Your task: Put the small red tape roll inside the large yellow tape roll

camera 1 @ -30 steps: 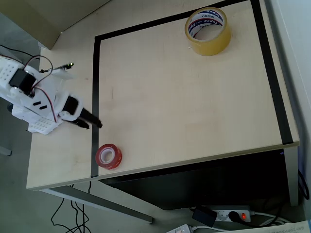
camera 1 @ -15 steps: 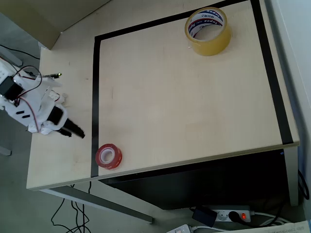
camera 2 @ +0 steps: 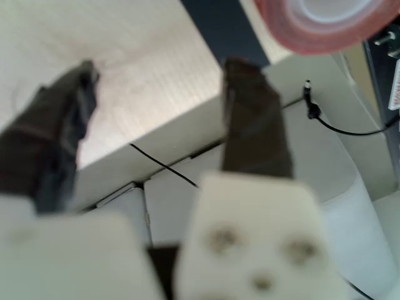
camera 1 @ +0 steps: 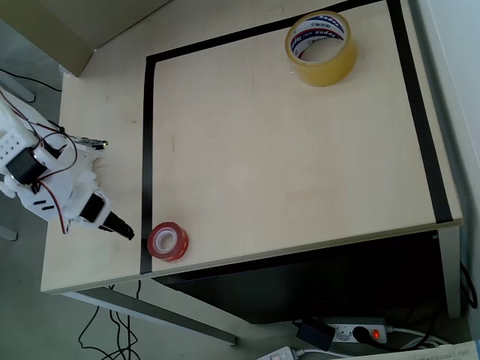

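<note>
The small red tape roll (camera 1: 168,241) lies flat near the table's front edge, on the black tape line at the left. It shows at the top right of the wrist view, red tape roll (camera 2: 325,25). The large yellow tape roll (camera 1: 321,46) stands at the back edge of the table top, right of centre. My gripper (camera 1: 124,229) hangs just left of the red roll, a short gap apart. In the wrist view my gripper (camera 2: 156,69) stands open with nothing between its dark fingers (camera 2: 250,106).
A black tape border (camera 1: 147,135) frames the work area on the light wooden table (camera 1: 285,165). The table's front edge lies close below the red roll. A power strip (camera 1: 352,331) and cables lie on the floor.
The arm drew back left, then swung down toward the front edge; the gripper tip now sits just left of the red roll. Both rolls stayed put.
</note>
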### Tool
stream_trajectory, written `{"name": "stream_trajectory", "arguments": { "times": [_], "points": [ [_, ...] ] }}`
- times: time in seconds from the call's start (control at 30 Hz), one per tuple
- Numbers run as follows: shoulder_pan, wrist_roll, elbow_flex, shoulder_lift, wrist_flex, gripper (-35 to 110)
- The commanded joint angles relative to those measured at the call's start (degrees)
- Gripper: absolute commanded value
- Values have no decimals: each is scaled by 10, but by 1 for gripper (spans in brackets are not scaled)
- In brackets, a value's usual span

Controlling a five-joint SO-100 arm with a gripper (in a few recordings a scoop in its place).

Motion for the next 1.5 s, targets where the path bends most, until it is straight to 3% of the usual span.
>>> {"name": "stream_trajectory", "arguments": {
  "times": [0.0,0.33,1.33,1.47],
  "points": [
    [-14,-171,-11,2,-20,21],
    [-65,-171,-26,-2,-39,21],
    [-54,-171,-88,-168,-141,21],
    [-53,-171,-91,-200,-156,15]
  ]
}}
